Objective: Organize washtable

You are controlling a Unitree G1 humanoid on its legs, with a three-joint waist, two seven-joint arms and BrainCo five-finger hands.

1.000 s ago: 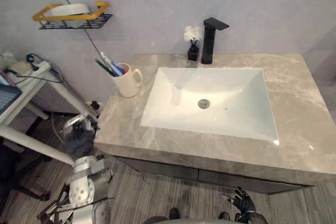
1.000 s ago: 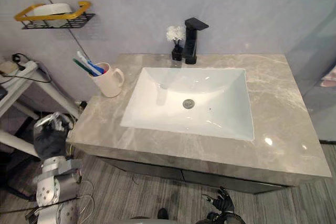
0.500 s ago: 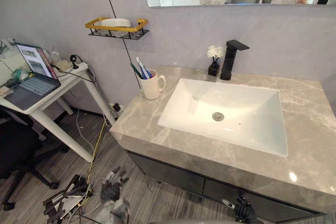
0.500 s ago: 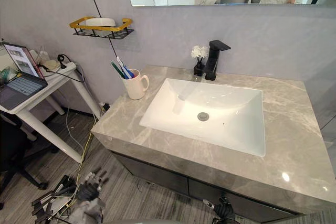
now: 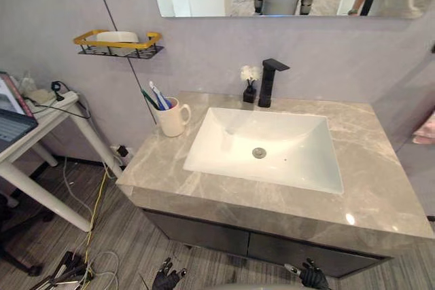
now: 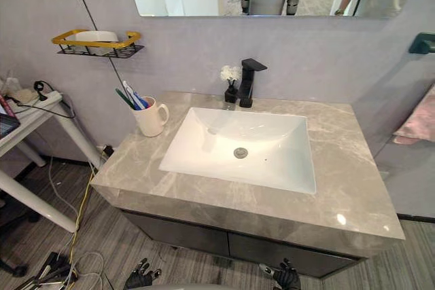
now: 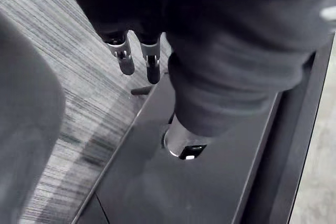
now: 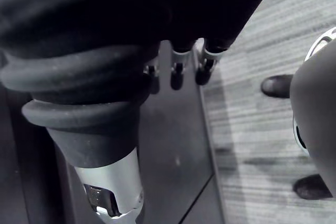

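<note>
Head eyes overlook washtable [image 5: 158, 162]; wrist views face floor [image 7: 63, 77].

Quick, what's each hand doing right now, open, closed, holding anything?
Left hand: open, fingers relaxed, holding nothing.
Right hand: open, fingers relaxed, holding nothing.

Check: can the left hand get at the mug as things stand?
Probably yes, once raised. The left hand hangs low before the cabinet, below the edge of the counter. The mug stands near the counter's left side, with nothing crowding it.
</note>
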